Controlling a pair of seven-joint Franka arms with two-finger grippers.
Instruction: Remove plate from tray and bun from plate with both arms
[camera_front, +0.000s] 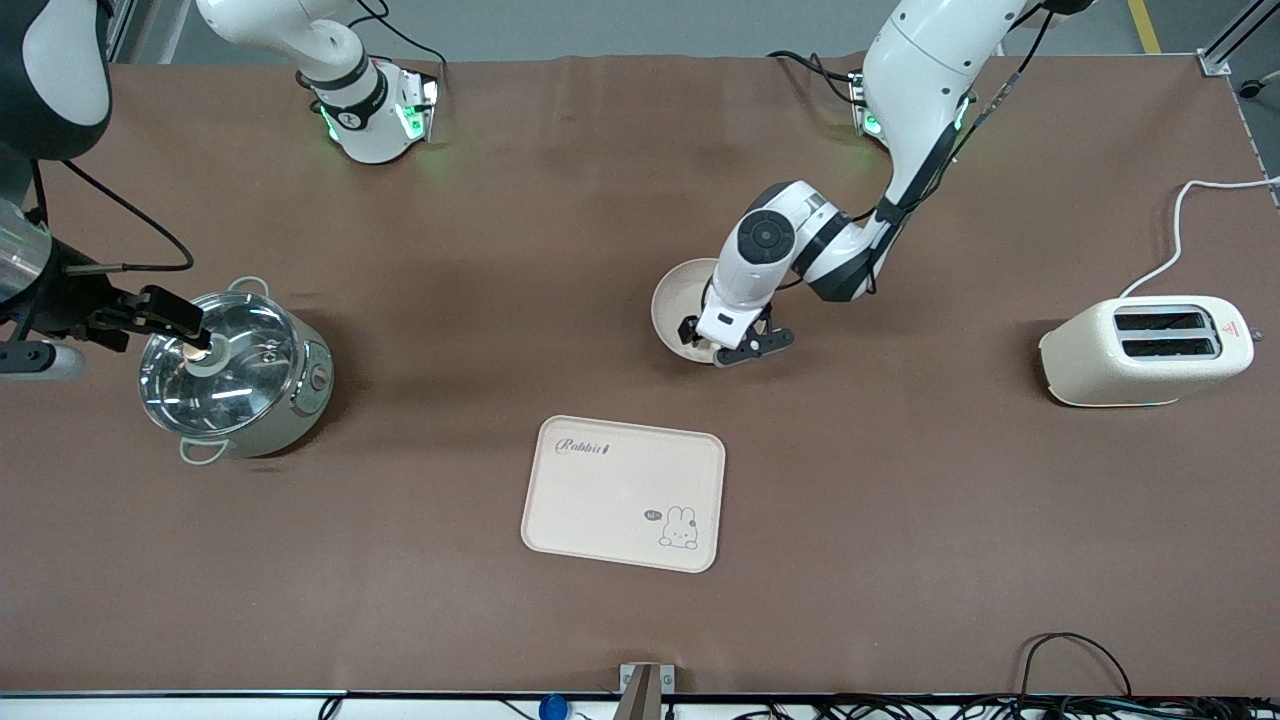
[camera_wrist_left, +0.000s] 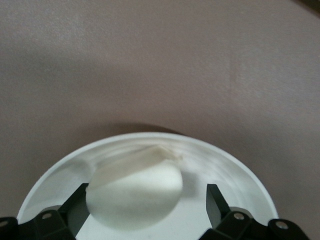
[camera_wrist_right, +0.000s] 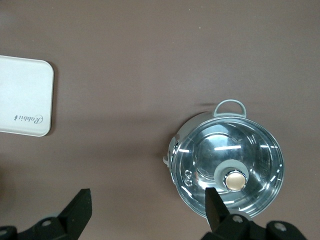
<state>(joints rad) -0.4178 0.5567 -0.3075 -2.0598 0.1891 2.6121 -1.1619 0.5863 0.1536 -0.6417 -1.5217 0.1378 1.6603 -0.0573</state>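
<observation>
The round cream plate (camera_front: 672, 298) lies on the brown table, farther from the front camera than the tray. My left gripper (camera_front: 722, 345) hangs low over the plate's edge nearest the camera. In the left wrist view the plate (camera_wrist_left: 150, 147) fills the space below that gripper (camera_wrist_left: 146, 205), whose jaws are open and hold nothing. My right gripper (camera_front: 160, 312) is up over the rim of a steel pot (camera_front: 235, 375) at the right arm's end of the table. In the right wrist view that gripper (camera_wrist_right: 147, 207) is open and empty, one finger over the glass lid (camera_wrist_right: 227, 165). The bun lies on the plate.
A rectangular cream tray with a rabbit drawing (camera_front: 622, 492) lies near the table's middle, also in the right wrist view (camera_wrist_right: 22, 95). A cream toaster (camera_front: 1145, 350) with a white cable stands at the left arm's end.
</observation>
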